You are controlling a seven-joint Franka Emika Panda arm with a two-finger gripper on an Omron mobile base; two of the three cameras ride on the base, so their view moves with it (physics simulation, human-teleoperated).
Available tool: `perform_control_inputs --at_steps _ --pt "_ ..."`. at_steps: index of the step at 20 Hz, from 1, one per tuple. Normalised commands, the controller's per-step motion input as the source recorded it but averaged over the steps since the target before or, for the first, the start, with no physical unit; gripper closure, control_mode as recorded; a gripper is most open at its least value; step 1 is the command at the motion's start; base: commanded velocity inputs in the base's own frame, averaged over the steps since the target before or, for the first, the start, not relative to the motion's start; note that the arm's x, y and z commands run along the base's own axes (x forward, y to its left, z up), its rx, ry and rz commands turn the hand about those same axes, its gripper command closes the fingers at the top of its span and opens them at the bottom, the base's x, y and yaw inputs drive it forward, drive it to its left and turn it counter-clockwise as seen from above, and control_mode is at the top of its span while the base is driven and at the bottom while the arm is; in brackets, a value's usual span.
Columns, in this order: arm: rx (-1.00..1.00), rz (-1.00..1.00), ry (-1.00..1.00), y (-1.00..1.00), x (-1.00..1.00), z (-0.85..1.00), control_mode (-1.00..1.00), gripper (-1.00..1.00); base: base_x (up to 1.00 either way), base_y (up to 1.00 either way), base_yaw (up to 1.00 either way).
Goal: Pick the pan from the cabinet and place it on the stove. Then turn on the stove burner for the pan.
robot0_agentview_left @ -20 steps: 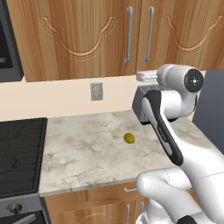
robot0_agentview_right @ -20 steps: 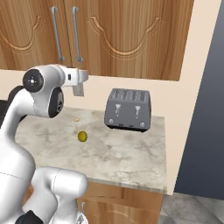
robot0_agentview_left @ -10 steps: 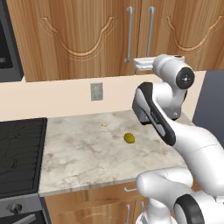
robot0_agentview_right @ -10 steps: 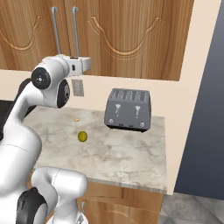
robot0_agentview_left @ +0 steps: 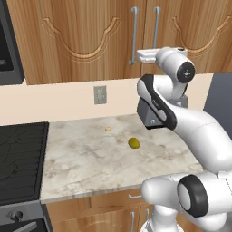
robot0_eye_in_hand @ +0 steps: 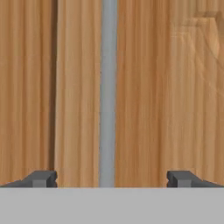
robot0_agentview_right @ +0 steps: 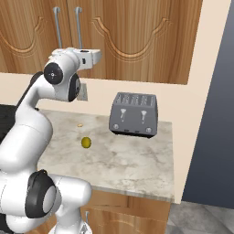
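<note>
Reaching, left base view: the gripper [robot0_agentview_left: 141, 56] is raised to the lower part of the cabinet [robot0_agentview_left: 90, 36], right at the two long vertical bar handles [robot0_agentview_left: 134, 34] where the doors meet; both doors are shut
Stove, left base view: the stove [robot0_agentview_left: 20, 158] lies low at the far left, well apart from the hand; a small green fruit [robot0_agentview_left: 133, 143] sits on the marble counter [robot0_agentview_left: 90, 158] below the arm
Hand, right base view: the hand points at the door beside the handles; to the right on the counter stands the grey toaster [robot0_agentview_right: 133, 114]
Pan, both base views: the pan is not to be seen; judging by the task it is behind the closed doors
Jaws, hand view: spread wide, the two fingertips [robot0_eye_in_hand: 40, 178] far apart and holding nothing
Key relation, hand view: one grey bar handle [robot0_eye_in_hand: 108, 87] runs straight up between the jaws, its long axis crossing the line between the tips; it lies dead ahead against the wood, closer to the left tip than the right
Door seam, hand view: a dark seam runs parallel to the left of the bar
Next move, a judgement: go forward until the tips pass either side of the bar, then close and pull the door
</note>
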Motion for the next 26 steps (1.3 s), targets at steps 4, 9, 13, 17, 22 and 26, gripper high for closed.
perform_control_inputs --at_steps 4,9,13,17,22,26 --pt "0.0 0.0 -0.07 -0.04 0.43 0.03 -1.0 -1.0 0.0 0.0 0.0" --pt "0.0 0.0 -0.05 0.0 0.42 0.0 -1.0 -1.0 0.0 0.0 0.0" --pt "0.0 0.0 -0.02 0.0 0.37 0.0 -1.0 -1.0 0.0 0.0 0.0" --pt "0.0 0.0 0.0 0.0 0.42 0.0 -1.0 -1.0 0.0 0.0 0.0" --pt "0.0 0.0 0.0 0.07 0.27 0.0 -1.0 1.0 0.0 0.0 0.0" --pt "-0.01 0.0 0.0 0.0 0.01 -0.01 -1.0 1.0 0.0 0.0 0.0"
